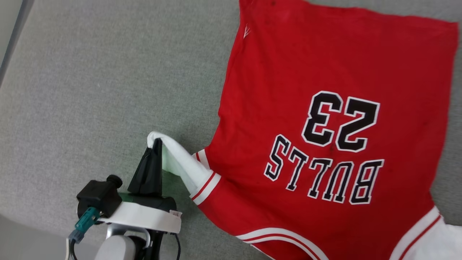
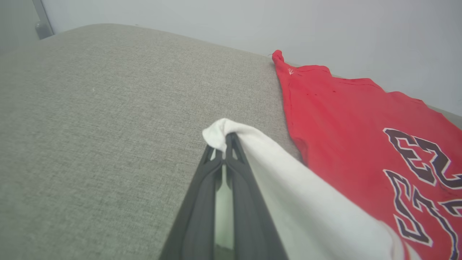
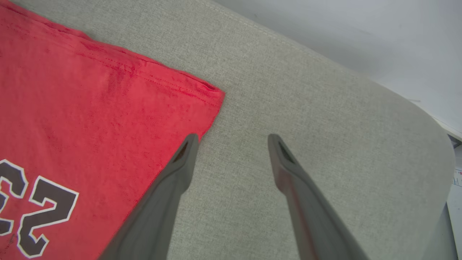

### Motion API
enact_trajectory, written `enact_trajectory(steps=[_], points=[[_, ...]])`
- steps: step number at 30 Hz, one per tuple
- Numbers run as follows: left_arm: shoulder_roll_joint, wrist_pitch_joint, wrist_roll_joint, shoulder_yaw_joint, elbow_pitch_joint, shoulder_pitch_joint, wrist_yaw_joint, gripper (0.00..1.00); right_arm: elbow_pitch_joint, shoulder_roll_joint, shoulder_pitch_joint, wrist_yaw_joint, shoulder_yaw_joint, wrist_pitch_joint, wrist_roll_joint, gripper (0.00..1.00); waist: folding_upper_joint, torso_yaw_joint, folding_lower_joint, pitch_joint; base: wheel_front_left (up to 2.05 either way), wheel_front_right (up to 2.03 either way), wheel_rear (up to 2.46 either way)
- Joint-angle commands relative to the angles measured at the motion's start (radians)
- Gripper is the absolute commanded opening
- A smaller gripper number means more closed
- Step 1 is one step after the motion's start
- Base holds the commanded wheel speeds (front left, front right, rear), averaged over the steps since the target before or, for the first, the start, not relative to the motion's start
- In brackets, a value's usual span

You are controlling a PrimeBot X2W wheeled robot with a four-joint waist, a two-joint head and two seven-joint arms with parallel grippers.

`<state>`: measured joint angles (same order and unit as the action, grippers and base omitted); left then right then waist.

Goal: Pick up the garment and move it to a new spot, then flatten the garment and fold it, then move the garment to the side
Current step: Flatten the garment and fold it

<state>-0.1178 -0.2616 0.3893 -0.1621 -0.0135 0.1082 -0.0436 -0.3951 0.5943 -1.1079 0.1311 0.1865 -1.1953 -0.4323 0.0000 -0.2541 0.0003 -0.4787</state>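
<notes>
Head view: garment (image 1: pixel 325 72) lies spread flat, print side up, on the grey fabric-topped desk (image 1: pixel 90 90). It takes up the pic from 12 to 5 o'clock. Red body, with black "23" (image 1: pixel 341 121) and "BULLS" lettering (image 1: pixel 325 177) reading upside down to the cam. Hem is at 12 o'clock, with a tiny white logo (image 1: pixel 247 31) near its 11 o'clock corner. Neck trim w/ red-white stripes sits at 6 o'clock and is cut by the frame edge.

L claw (image 1: pixel 156 144) is at 7 o'clock, fingers pressed together and clenched on the tip of the white sleeve (image 1: pixel 180 162). The sleeve is raised off the desk and stretched from the striped armhole trim out toward 10 o'clock. The cloth bunches into a small knob over the fingertips. L wrist view agrees: both dark fingers meet w/ white fabric pinched between them. The sleeve drapes off to 4 o'clock, the red body lies flat at 3 o'clock, and a pale wall (image 2: pixel 252 25) is behind the desk.

The other white sleeve (image 1: pixel 444 242) is at 5 o'clock in the head view, partly out of frame.

R wrist view: R claw (image 3: pixel 232 139) is released, fingers wide apart, nothing between them. It's over bare desk just beside the garment's side edge near the hem corner. One fingertip (image 3: pixel 189 144) overlaps the red edge at 9 o'clock. Can't tell from this angle if it touches the cloth or hovers.
</notes>
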Motion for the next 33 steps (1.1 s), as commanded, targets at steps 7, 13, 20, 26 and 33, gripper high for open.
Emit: enact_trajectory(steps=[7, 13, 20, 26, 33], points=[[0.043, -0.005, -0.036, -0.005, 0.021, 0.062, -0.033, 0.0, -0.066, -0.015, -0.064, -0.001, 0.008, -0.095, 0.083, 1.0, 0.0, -0.076, -0.0003, -0.145, 0.0, 0.0, 0.0], [0.059, -0.005, -0.056, 0.001, 0.011, 0.084, -0.051, 0.0, -0.112, -0.027, 0.04, -0.001, 0.056, -0.141, 0.076, 1.0, 0.0, -0.087, -0.0003, -0.179, 0.0, 0.0, 0.0], [0.065, -0.005, -0.062, 0.011, 0.009, 0.081, -0.059, 0.0, -0.111, -0.001, 0.031, -0.001, 0.028, -0.127, 0.088, 0.0, 0.0, -0.085, -0.0003, -0.176, 0.0, 0.0, 0.0], [0.066, -0.005, -0.072, 0.034, -0.004, 0.059, -0.061, 0.0, -0.103, -0.041, -0.009, -0.001, -0.002, -0.035, 0.075, 0.0, 0.0, -0.057, -0.0003, -0.121, 0.0, 0.0, 0.0], [0.066, -0.005, -0.096, 0.075, -0.025, 0.009, -0.062, 0.0, -0.064, -0.027, 0.027, -0.001, 0.068, 0.092, -0.018, 0.0, 0.0, 0.006, -0.0003, -0.003, 0.0, 0.0, 0.0]])
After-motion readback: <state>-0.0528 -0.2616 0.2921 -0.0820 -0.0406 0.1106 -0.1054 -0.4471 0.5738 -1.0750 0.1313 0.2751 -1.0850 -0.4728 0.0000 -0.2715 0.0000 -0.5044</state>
